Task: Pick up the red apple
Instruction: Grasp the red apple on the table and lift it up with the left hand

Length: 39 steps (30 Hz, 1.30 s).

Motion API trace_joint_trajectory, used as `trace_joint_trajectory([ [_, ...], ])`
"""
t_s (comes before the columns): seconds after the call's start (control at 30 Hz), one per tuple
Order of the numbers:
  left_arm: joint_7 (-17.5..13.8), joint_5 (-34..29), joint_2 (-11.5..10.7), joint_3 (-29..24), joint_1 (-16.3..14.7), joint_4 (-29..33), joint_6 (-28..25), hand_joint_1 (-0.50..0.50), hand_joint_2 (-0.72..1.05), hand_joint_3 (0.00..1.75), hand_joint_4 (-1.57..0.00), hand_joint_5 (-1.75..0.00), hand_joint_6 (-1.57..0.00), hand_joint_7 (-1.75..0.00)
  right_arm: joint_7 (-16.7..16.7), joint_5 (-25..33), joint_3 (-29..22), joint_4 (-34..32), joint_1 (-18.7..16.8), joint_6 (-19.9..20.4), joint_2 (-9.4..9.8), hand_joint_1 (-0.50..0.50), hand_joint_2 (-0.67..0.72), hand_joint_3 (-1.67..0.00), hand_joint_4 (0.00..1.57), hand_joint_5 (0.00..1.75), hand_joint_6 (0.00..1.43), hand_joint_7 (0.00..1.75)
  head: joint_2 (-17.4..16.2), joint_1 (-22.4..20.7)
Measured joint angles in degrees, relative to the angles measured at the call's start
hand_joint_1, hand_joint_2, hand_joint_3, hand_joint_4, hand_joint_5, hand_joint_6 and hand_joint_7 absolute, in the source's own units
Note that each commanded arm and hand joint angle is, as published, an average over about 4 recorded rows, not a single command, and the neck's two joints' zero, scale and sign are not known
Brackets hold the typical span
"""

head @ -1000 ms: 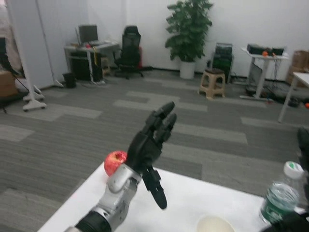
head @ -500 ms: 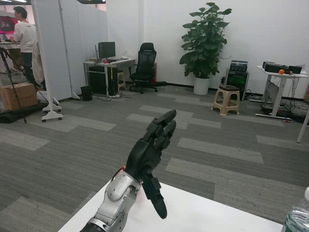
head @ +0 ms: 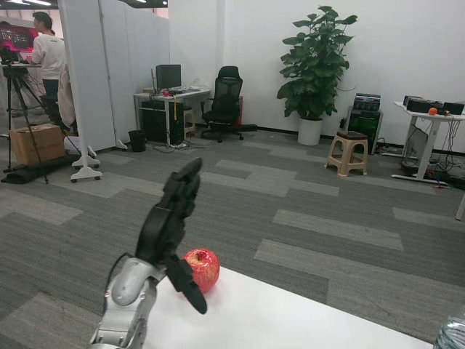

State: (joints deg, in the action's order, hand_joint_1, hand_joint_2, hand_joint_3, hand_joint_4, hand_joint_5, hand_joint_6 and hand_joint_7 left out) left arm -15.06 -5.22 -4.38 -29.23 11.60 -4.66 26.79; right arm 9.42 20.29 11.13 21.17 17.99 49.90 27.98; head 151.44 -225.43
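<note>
A shiny red apple sits upright, low and left of the frame's centre. It rests at the white table's far edge.

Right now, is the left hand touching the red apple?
Cannot tell. The head view shows the left hand raised with fingers together, its lower digit overlapping the red apple on the white table. Overlap hides any gap, and no closed grip shows.

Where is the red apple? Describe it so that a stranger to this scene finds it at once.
Start at the white table at the bottom of the head view and go to its far left corner. There the red apple sits by the edge, just right of the raised black left hand, whose thumb crosses in front of it. It is the only round, glossy red thing on the table.
</note>
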Motion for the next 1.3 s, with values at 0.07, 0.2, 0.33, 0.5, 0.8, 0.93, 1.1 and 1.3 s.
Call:
trace_joint_trajectory([
  [0.07,-0.02,0.59,0.13,-2.01,-0.6,0.1,-0.15,-0.5,-0.55,0.04,0.0,0.0,0.0,-0.35,0.0,0.05,0.01,0.02,0.0,0.0,0.05,-0.33,0.72,0.0,0.14,0.0,0.0,0.14,-0.61,1.32],
  [0.2,-0.03,1.29,0.23,-4.74,-1.8,0.01,-0.57,-0.5,-0.55,0.02,0.0,0.0,0.0,-0.35,0.01,0.09,0.03,0.04,0.0,0.0,0.14,-0.33,0.72,0.0,0.14,0.0,0.0,0.14,-1.95,5.12],
  [0.33,-0.62,1.34,0.22,-5.46,-2.65,-1.66,-0.7,-0.5,-0.55,0.0,0.0,0.0,0.0,-0.35,0.01,0.08,0.35,0.02,0.0,0.0,0.16,-0.33,0.72,0.0,0.14,0.0,0.0,0.14,-3.61,7.91],
  [0.5,-1.43,1.41,0.2,-5.44,-2.78,-5.15,-0.64,-0.5,-0.55,0.07,0.0,0.0,0.0,-0.35,0.01,0.03,0.78,-0.23,-0.02,0.0,0.15,-0.33,0.72,0.0,0.14,0.0,0.0,0.14,-5.17,9.84],
  [0.8,-1.84,2.83,-0.15,-4.21,-0.62,-18.71,4.35,-0.5,-0.55,0.09,0.0,0.0,0.0,-0.35,0.02,-0.03,1.88,-1.29,-0.22,0.01,0.07,-0.33,0.72,0.0,0.14,0.0,0.0,0.14,-4.98,11.49],
  [0.93,-1.84,5.33,-0.41,-4.13,1.37,-25.32,6.94,-0.5,-0.55,0.02,0.0,0.0,0.0,-0.35,0.0,-0.45,2.62,-1.49,-0.29,-0.01,0.03,-0.33,0.72,0.0,0.14,0.0,0.0,0.14,-4.92,11.66],
  [1.1,-1.83,6.27,-0.79,-4.22,3.18,-29.01,8.57,-0.5,-0.55,0.07,0.0,0.0,0.0,-0.35,-0.18,-1.62,3.95,-3.6,-0.33,-0.41,0.19,-0.33,0.72,0.0,0.11,0.0,0.0,0.14,-4.84,12.04],
  [1.3,-1.83,6.5,-0.87,-5.03,3.47,-29.45,8.97,-0.5,-0.55,0.04,0.0,0.0,0.0,-0.35,-0.94,-3.6,4.92,-6.7,-0.34,-2.12,1.01,-0.33,0.72,0.0,0.11,0.0,0.0,0.14,-4.88,12.18],
])
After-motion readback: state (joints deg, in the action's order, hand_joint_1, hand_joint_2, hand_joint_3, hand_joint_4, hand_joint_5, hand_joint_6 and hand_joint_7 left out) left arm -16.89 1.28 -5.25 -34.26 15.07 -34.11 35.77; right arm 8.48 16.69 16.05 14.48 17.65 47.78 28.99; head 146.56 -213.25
